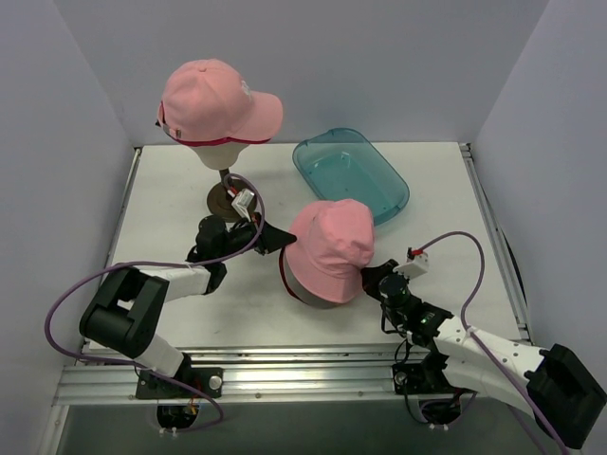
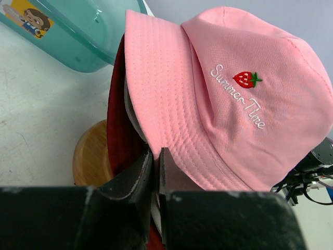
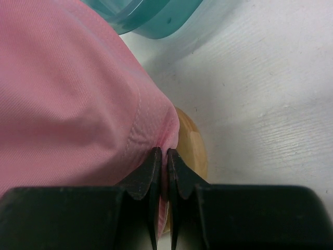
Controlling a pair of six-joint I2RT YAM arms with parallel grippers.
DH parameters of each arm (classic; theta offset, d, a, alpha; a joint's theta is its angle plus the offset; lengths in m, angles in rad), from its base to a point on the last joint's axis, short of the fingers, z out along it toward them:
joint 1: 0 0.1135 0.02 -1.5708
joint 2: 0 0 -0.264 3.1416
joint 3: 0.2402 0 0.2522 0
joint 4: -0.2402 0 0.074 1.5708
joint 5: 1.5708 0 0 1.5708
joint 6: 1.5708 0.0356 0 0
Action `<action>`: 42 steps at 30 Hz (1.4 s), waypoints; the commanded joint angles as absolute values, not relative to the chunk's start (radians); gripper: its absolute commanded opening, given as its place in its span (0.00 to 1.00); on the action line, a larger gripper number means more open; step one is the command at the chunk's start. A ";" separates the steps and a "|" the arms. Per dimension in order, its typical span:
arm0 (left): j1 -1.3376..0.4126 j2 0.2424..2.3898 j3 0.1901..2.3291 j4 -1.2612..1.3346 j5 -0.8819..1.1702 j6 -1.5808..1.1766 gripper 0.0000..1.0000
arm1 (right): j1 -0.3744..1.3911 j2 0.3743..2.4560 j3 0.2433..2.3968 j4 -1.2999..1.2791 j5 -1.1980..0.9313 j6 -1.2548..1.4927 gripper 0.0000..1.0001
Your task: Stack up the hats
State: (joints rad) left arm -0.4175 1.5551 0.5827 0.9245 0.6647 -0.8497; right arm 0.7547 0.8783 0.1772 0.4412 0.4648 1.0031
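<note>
A pale pink bucket hat (image 1: 332, 242) sat at the centre of the overhead frame, on a white table (image 1: 436, 232). In the left wrist view it bore an embroidered strawberry and the words "Summer Time". Under its brim showed dark red cloth and a grey surface, and below the hat a round wooden base (image 2: 91, 156).

The left gripper (image 1: 273, 237) reached in from the left of the frame. Its fingers (image 2: 139, 179) were pinched nearly together on the edge of the bucket hat's brim. The right gripper (image 1: 373, 280) came in from the lower right. Its jaws were clamped tight on the pink brim at the opposite side, with fabric caught between the black fingers (image 3: 151, 174).

In the upper left of the overhead frame, a pale pink peaked cap (image 1: 213, 100) rested on a cream head form (image 1: 220, 154), its peak pointing right. The rim of a magenta peaked cap (image 1: 194, 141) showed just beneath it. The form stood on a stem with a wooden foot (image 1: 224, 201).

A clear teal plastic tray (image 1: 346, 166) lay above and to the right of the bucket hat, just beside it.
</note>
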 commanded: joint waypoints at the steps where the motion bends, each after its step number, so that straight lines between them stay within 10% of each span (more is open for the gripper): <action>1: -0.408 1.557 0.563 0.910 0.615 -0.785 0.02 | 0.755 0.914 0.175 0.379 0.566 0.997 0.00; 20: -0.451 1.516 0.364 1.048 0.456 -0.801 0.05 | 0.565 1.109 0.428 0.483 0.422 0.709 0.02; 28: -0.462 1.300 0.342 0.874 0.367 -0.795 0.61 | 0.558 1.014 0.526 0.309 0.373 0.690 0.40; 34: -0.460 1.085 0.419 0.562 0.289 -0.747 0.76 | 0.557 0.815 0.514 0.137 0.371 0.828 0.66; 42: -0.433 1.089 0.624 0.333 0.278 -0.704 0.78 | 0.558 0.534 0.384 0.110 0.204 1.063 0.67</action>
State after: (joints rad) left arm -0.4465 1.0664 0.5522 0.4500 0.2867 -0.7357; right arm 0.5575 0.5953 0.4370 0.1394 0.2825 0.9413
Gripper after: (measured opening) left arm 0.778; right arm 0.674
